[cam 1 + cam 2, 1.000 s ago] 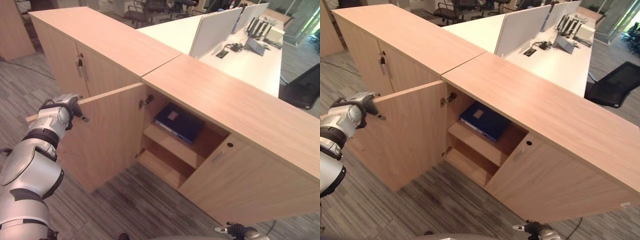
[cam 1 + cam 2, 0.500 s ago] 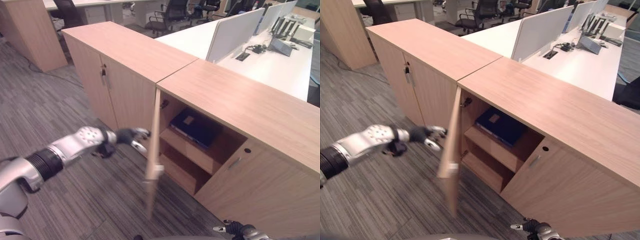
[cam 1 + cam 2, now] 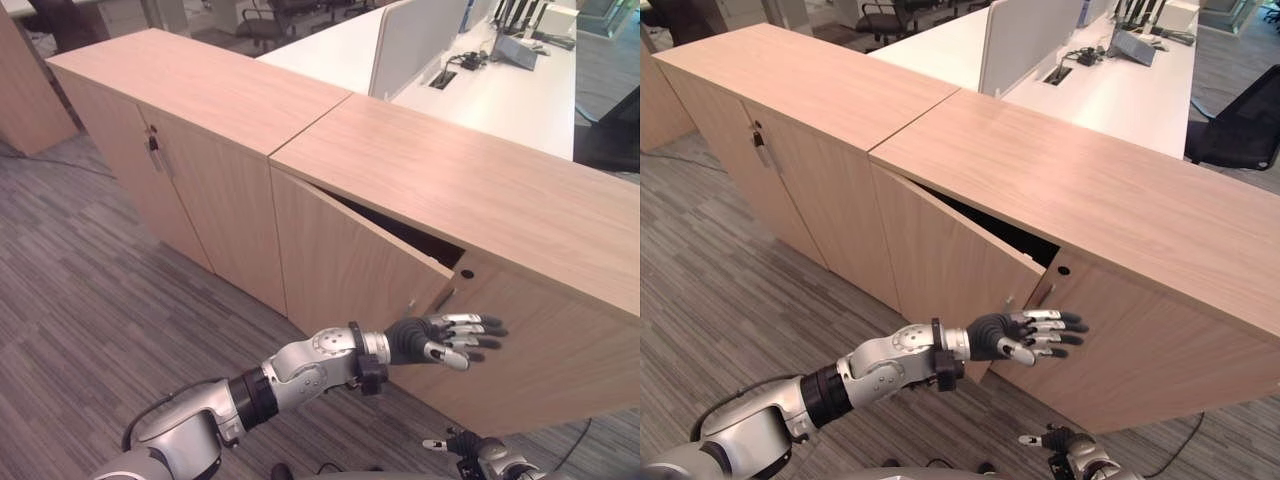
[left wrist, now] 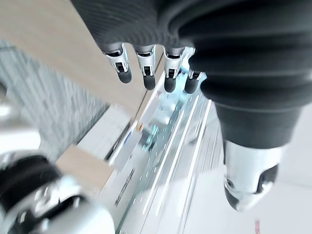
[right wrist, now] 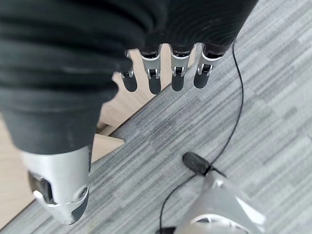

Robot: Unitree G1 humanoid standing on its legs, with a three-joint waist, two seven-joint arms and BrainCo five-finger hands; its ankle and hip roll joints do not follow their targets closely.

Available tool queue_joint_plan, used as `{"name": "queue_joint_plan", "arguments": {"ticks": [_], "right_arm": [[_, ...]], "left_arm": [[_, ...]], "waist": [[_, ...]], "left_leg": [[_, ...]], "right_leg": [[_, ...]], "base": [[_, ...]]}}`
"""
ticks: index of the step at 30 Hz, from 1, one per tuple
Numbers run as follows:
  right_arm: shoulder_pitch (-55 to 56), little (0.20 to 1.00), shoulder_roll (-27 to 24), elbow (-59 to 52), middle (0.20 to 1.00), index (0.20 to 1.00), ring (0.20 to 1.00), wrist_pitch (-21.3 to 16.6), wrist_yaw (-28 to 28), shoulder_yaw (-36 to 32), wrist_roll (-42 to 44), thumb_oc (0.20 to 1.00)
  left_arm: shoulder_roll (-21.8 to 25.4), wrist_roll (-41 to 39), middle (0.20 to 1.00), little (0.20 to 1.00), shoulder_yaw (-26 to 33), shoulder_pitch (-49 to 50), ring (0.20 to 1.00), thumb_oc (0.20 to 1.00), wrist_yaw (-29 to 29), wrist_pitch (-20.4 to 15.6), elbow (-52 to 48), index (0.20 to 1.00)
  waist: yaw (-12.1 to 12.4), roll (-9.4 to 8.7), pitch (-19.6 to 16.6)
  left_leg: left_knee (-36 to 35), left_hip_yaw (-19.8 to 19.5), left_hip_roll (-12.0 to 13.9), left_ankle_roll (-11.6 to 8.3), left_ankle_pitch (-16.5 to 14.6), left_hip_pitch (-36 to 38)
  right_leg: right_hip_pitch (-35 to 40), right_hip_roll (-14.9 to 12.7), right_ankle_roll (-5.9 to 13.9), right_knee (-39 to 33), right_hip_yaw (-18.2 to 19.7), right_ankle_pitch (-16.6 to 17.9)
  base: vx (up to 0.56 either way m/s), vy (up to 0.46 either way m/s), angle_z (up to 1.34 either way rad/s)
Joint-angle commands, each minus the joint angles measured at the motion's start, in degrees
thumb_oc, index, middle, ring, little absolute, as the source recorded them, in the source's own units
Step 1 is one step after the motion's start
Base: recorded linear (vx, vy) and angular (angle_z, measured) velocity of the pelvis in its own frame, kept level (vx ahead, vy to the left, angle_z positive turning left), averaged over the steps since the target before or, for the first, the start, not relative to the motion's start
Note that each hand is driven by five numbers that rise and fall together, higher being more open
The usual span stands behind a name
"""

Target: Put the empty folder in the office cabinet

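The office cabinet's left door (image 3: 340, 262) stands almost closed, with a narrow dark gap (image 3: 400, 225) along its top right edge. The door hides the cabinet's inside and the blue folder. My left hand (image 3: 425, 340) reaches across in front of the door's free edge with its fingers (image 4: 146, 68) straight; whether they touch the wood I cannot tell. It holds nothing. My right hand (image 3: 1060, 442) hangs low near the floor, its fingers (image 5: 165, 75) straight and holding nothing.
A second wooden cabinet (image 3: 190, 100) with closed doors and a key (image 3: 153, 150) adjoins on the left. White desks with a partition (image 3: 415, 40) lie behind the cabinets, and a black chair (image 3: 1240, 120) stands at the right. Grey carpet (image 3: 90, 300) spreads in front.
The cabinet door has swung from wide open to nearly closed, hiding the blue folder on the shelf. My left hand has followed the door's edge to the right. The camera has shifted too.
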Motion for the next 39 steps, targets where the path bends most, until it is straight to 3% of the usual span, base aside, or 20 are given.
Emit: {"name": "queue_joint_plan", "arguments": {"ticks": [1, 10, 18, 20, 22, 26, 29, 33, 34, 35, 37, 38, 39], "right_arm": [[-1.7, 1.0, 0.1, 3.0, 1.0, 1.0, 1.0, 0.1, -1.7, 0.0, 0.3, 1.0], [-1.4, 1.0, 1.3, 0.9, 1.0, 1.0, 1.0, 0.1, -1.3, 0.0, 2.5, 1.0], [-0.8, 1.0, 1.7, -0.8, 1.0, 1.0, 1.0, 0.3, -1.4, -0.5, 5.0, 1.0], [-1.8, 1.0, 1.9, -1.8, 1.0, 1.0, 1.0, 0.2, -1.2, -0.3, 5.1, 1.0], [-3.9, 1.0, 2.4, -1.9, 1.0, 1.0, 1.0, 0.6, -0.8, 0.3, 4.5, 1.0], [-4.5, 1.0, 3.0, -1.2, 1.0, 1.0, 1.0, 0.9, -0.5, 0.6, 4.0, 1.0], [-4.0, 1.0, 4.4, -0.5, 1.0, 1.0, 1.0, 0.8, -1.1, 0.5, 4.9, 1.0], [-1.9, 1.0, 5.6, 0.2, 1.0, 1.0, 1.0, -0.3, -2.4, 0.2, 8.3, 1.0], [-1.0, 1.0, 5.9, 0.1, 1.0, 1.0, 1.0, -0.8, -3.2, -0.4, 10.5, 1.0], [-1.0, 1.0, 5.8, 0.1, 1.0, 1.0, 1.0, -0.8, -3.2, -0.3, 10.5, 1.0], [0.3, 1.0, 6.1, 0.2, 1.0, 1.0, 1.0, -1.1, -3.5, -0.6, 11.9, 1.0], [0.8, 1.0, 6.3, 0.5, 1.0, 1.0, 1.0, -1.4, -3.5, -0.3, 12.4, 1.0], [0.8, 1.0, 6.2, 0.7, 1.0, 1.0, 1.0, -1.7, -3.7, -0.2, 12.6, 1.0]], "left_arm": [[-1.1, 2.4, 1.0, 1.0, 3.9, -0.6, 1.0, 1.0, 1.0, -4.4, 1.4, 1.0], [2.2, 1.5, 1.0, 1.0, 6.0, 4.5, 1.0, 1.0, 0.3, -3.4, 1.4, 1.0], [0.4, -0.1, 1.0, 1.0, 7.6, 10.2, 1.0, 1.0, 1.5, -3.0, 4.8, 1.0], [0.6, -0.8, 1.0, 1.0, 9.2, 11.9, 1.0, 1.0, 1.7, -2.9, 4.2, 1.0], [2.1, 0.2, 1.0, 1.0, 10.3, 13.2, 1.0, 1.0, 3.1, -3.0, 4.3, 1.0], [1.9, 2.9, 1.0, 1.0, 12.6, 14.9, 1.0, 1.0, 4.4, -3.2, 8.1, 1.0], [0.5, 8.1, 1.0, 1.0, 16.7, 18.2, 1.0, 1.0, 6.2, -4.1, 13.6, 1.0], [-5.0, 17.0, 1.0, 1.0, 22.4, 20.7, 1.0, 1.0, 10.0, -7.6, 29.2, 1.0], [-7.8, 17.1, 1.0, 1.0, 25.9, 21.5, 1.0, 1.0, 11.8, -8.1, 37.7, 1.0], [-7.9, 17.2, 1.0, 1.0, 26.0, 21.4, 1.0, 1.0, 11.7, -8.2, 37.9, 1.0], [-9.5, 18.4, 1.0, 1.0, 29.3, 21.9, 1.0, 1.0, 13.3, -9.3, 44.8, 1.0], [-9.5, 19.3, 1.0, 1.0, 31.3, 22.1, 1.0, 1.0, 13.9, -9.8, 47.7, 1.0], [-9.1, 19.9, 1.0, 1.0, 32.8, 22.3, 1.0, 1.0, 14.8, -10.7, 49.2, 1.0]], "waist": [[1.0, -1.38, 0.2], [1.0, -0.21, 0.3], [-0.4, 0.5, 1.0], [0.4, 1.23, 1.5], [1.4, 1.51, 1.4], [1.5, 1.07, 1.2], [1.7, 0.44, 0.8], [1.1, 0.58, 0.9], [0.7, 0.74, 1.1], [0.6, 0.85, 1.1], [0.3, 0.82, 1.3], [0.5, 0.35, 1.4], [1.2, -0.24, 2.1]], "left_leg": [[0.2, -4.6, 0.1, -0.62, -5.5, 0.9], [0.2, -4.0, 0.8, -0.84, -5.3, 0.5], [0.2, -3.5, 1.7, -1.2, -4.8, 0.8], [0.2, -2.0, 2.9, -1.72, -5.6, 1.1], [0.2, 1.2, 5.3, -2.88, -4.7, 0.8], [0.2, 2.7, 7.6, -4.24, -3.5, 1.6], [0.2, 3.7, 10.9, -6.46, -1.0, 2.2], [0.2, 4.3, 17.0, -9.57, 3.9, 2.8], [0.2, 5.0, 19.6, -10.84, 6.3, 2.9], [0.2, 5.0, 19.7, -10.94, 6.4, 2.8], [0.6, 5.7, 22.0, -11.83, 9.8, 3.2], [2.1, 5.7, 22.3, -11.35, 9.6, 3.7], [9.1, 2.9, 22.1, -10.31, 7.3, 2.4]], "right_leg": [[1.2, -3.6, 4.02, -0.6, -2.6, 4.3], [-0.5, -2.8, 3.31, -0.8, 0.0, 2.9], [-0.9, -1.7, 2.41, -0.2, 2.6, 2.0], [-1.4, -2.6, 3.38, 0.0, 0.5, 2.6], [-1.3, -5.8, 3.28, 0.1, -4.6, 4.2], [-1.0, -6.8, 3.37, 0.3, -3.9, 4.1], [-0.5, -4.3, 2.49, 0.2, -3.3, 0.9], [0.2, 1.8, -1.28, 1.0, -3.6, -3.3], [0.0, 4.5, -2.7, 1.3, -3.6, -4.8], [0.0, 4.6, -2.8, 1.3, -3.6, -4.8], [0.2, 6.7, -4.17, 1.6, -3.1, -5.9], [0.4, 7.4, -5.07, 1.9, -2.4, -6.4], [0.3, 7.7, -6.01, 2.6, -1.3, -6.9]], "base": [[0.0, 0.0, 0.0], [-0.01, -0.022, 0.02], [0.0, -0.064, -0.09], [-0.09, -0.142, -0.23], [-0.12, -0.295, -1.18], [0.01, -0.231, -0.68], [0.05, -0.403, -0.21], [0.05, -0.465, -0.17], [0.04, -0.399, -0.29], [0.05, -0.409, -0.35], [0.07, -0.294, -0.34], [0.06, -0.308, -0.18], [0.04, -0.4, -0.51]]}}
